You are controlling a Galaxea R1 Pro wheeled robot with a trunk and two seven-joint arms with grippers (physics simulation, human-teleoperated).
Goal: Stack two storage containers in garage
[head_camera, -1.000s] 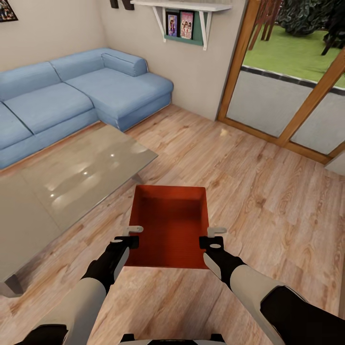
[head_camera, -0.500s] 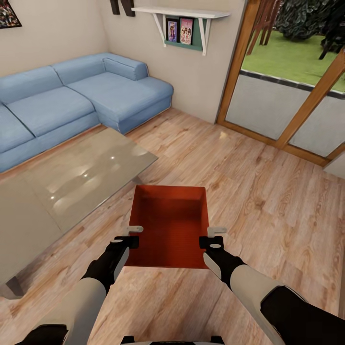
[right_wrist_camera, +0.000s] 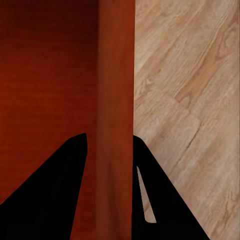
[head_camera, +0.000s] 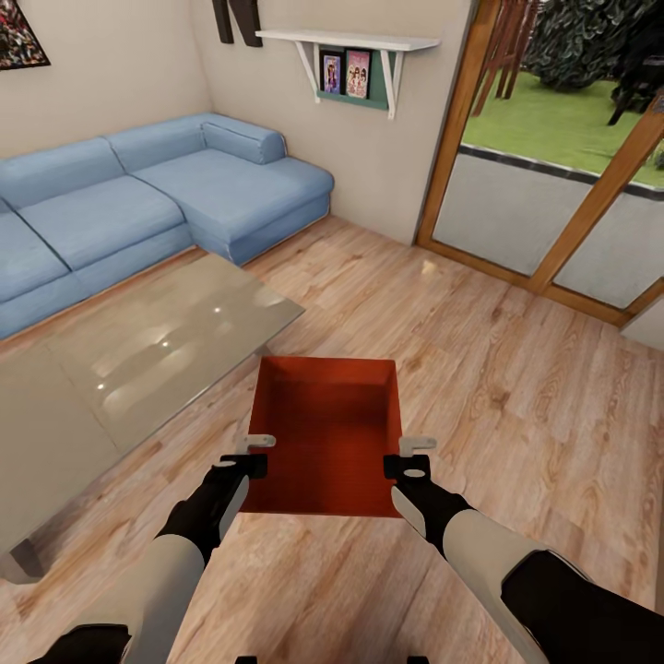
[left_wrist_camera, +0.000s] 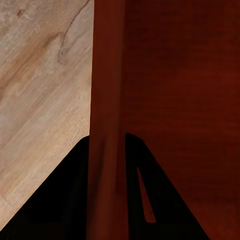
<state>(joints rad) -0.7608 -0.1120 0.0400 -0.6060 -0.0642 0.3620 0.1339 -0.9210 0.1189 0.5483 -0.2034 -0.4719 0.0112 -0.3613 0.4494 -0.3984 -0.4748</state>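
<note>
One orange-red open-top storage container [head_camera: 327, 433] hangs between my arms, above the light wood plank floor [head_camera: 516, 387] of the living room. My left gripper [head_camera: 251, 456] is shut on its left wall, and my right gripper [head_camera: 412, 458] is shut on its right wall. The left wrist view shows the left gripper [left_wrist_camera: 106, 137] with one dark finger on each side of the thin container wall [left_wrist_camera: 106, 75]. In the right wrist view the right gripper [right_wrist_camera: 115, 136] pinches the opposite container wall [right_wrist_camera: 116, 65] the same way. The bin is empty inside. The garage is out of view.
A low glossy grey coffee table [head_camera: 138, 350] stands close on the left of the bin. Behind it a blue corner sofa [head_camera: 138, 203] runs along the wall. Wood-framed glass doors [head_camera: 553, 184] are at the back right, and a wall shelf [head_camera: 350, 41] hangs above.
The whole room has slid downward in the head view, so the camera has moved. The container and both grippers keep the same place relative to me.
</note>
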